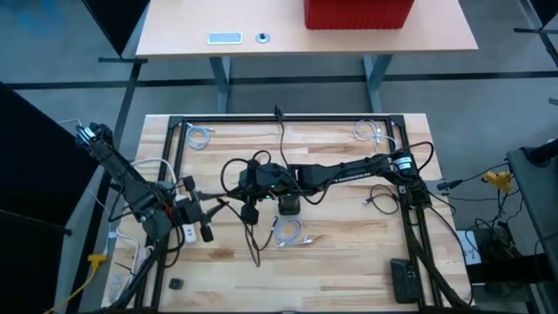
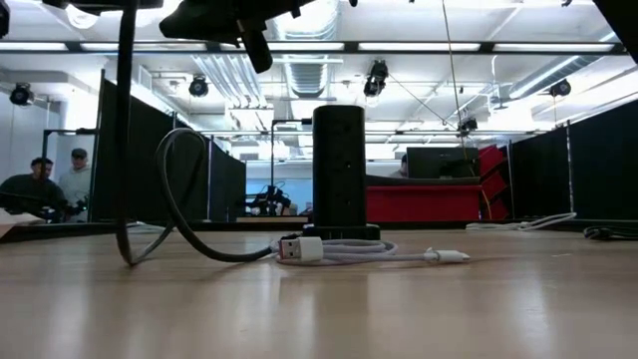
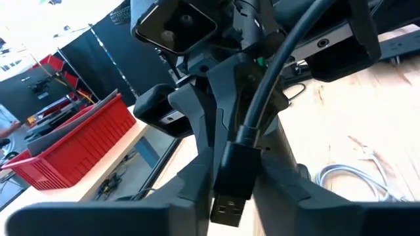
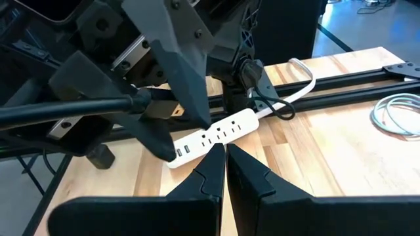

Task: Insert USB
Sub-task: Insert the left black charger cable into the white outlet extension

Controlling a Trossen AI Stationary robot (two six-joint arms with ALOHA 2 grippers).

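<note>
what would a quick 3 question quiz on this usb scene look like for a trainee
1. Pick one: what sits between the fingers of the left hand? A) a white coiled cable B) the black USB plug C) a remote
2. True or false: the right hand is wide open.
3. Fill in: the white power strip lies on the ____ table.

Key: 1 B; 2 false, it is shut with nothing in it; 3 wooden.

Bare wood along the table's (image 1: 349, 253) near edge, centre crowded — black tower (image 1: 289, 206), white cable coil (image 1: 287, 231), dark cords (image 1: 234, 174).
</note>
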